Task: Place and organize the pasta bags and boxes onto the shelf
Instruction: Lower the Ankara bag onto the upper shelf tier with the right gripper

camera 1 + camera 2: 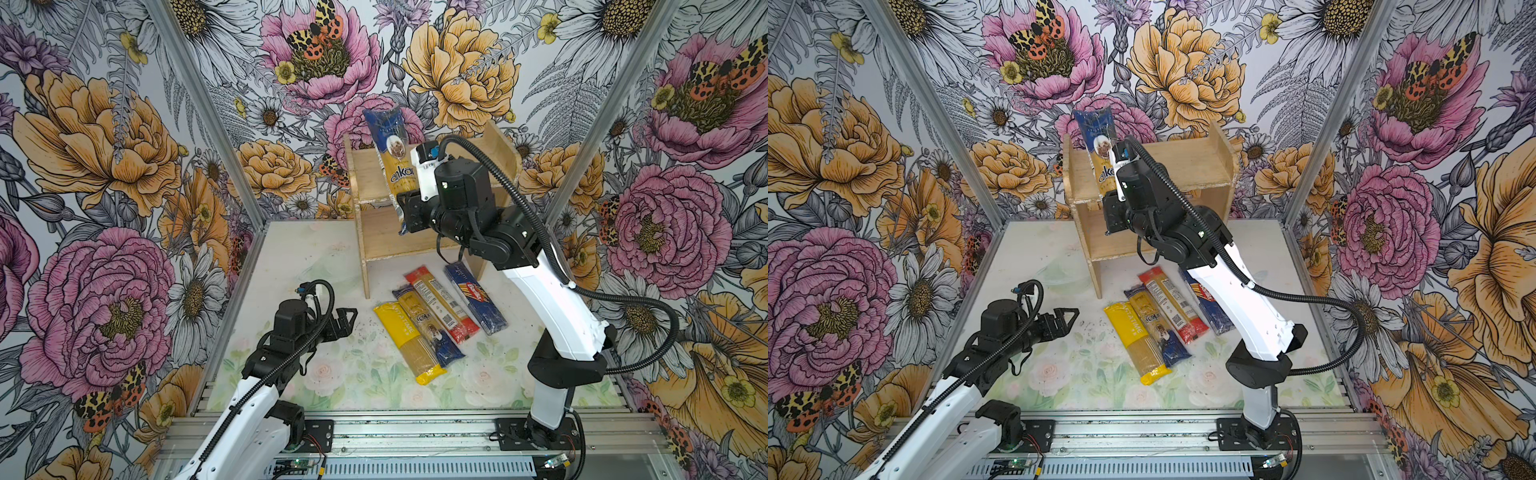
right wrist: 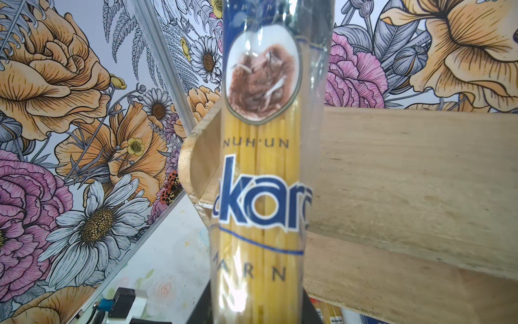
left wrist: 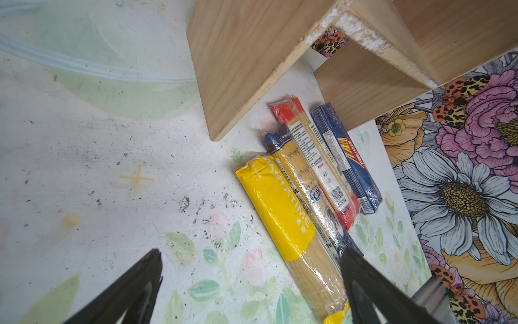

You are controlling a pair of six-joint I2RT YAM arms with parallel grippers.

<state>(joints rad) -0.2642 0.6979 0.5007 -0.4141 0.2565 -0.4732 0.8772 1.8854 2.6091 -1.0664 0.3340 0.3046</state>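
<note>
The right gripper (image 1: 401,212) is clenching the lower end of the long blue-ended "ankara" spaghetti bag (image 1: 390,153), holding it roughly upright by the left side panel of the small light wooden two-tier shelf (image 1: 376,245) at the pale floral tabletop's (image 1: 291,266) back edge. The left gripper (image 1: 350,321) is hovering with its jaws spread near the left edge, and a row of four long spaghetti packs (image 1: 438,309) is lying mid-surface.

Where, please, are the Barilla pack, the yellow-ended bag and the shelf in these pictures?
Barilla pack (image 1: 478,292): in a top view, its logo.
yellow-ended bag (image 3: 277,207): left wrist view, its yellow end.
shelf (image 1: 1200,166): in a top view, bare upper tier.
</note>
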